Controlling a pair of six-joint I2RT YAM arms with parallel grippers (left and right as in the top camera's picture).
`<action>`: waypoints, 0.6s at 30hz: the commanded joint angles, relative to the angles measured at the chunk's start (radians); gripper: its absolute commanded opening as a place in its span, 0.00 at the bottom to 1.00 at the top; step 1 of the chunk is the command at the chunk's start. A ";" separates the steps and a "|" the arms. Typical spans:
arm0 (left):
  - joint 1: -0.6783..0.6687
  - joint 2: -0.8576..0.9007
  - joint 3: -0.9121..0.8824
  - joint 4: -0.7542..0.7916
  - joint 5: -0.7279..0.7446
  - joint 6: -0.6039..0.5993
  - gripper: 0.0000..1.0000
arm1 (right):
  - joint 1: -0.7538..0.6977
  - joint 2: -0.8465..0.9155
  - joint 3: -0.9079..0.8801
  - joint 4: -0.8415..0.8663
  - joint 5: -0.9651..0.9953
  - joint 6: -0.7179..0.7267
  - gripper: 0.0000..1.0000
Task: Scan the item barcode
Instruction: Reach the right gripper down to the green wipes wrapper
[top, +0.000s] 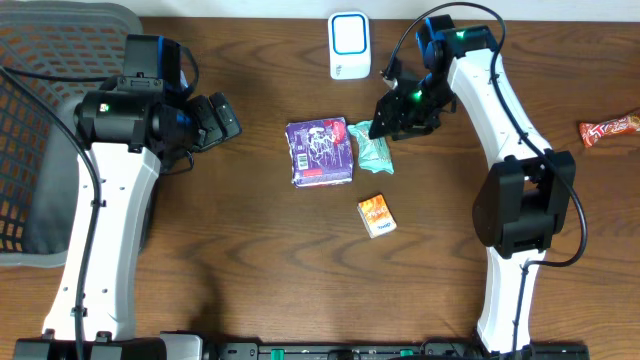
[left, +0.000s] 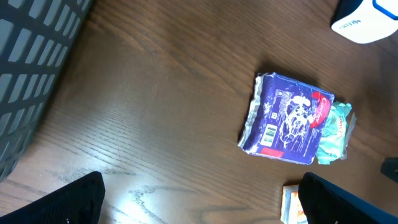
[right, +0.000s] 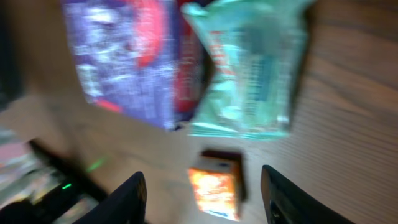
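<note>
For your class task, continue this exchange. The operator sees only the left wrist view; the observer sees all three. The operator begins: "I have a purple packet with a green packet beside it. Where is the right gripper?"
Observer: The right gripper is at the end of the green packet nearest the white scanner.
Operator: Is it holding anything?
Observer: No. In its own wrist view its fingers stand apart, gripping nothing.
Operator: Is anything else outside my view?
Observer: A wrapped candy bar lies at the right edge of the table, far from the other items.
</note>
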 joint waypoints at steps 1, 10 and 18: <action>0.003 0.003 0.001 -0.003 -0.006 -0.008 0.99 | 0.011 -0.034 -0.003 0.007 0.238 0.082 0.48; 0.003 0.003 0.001 -0.003 -0.006 -0.008 0.99 | 0.025 -0.034 -0.116 0.207 0.263 0.251 0.01; 0.003 0.003 0.001 -0.003 -0.006 -0.008 0.99 | 0.092 -0.033 -0.323 0.462 0.187 0.252 0.01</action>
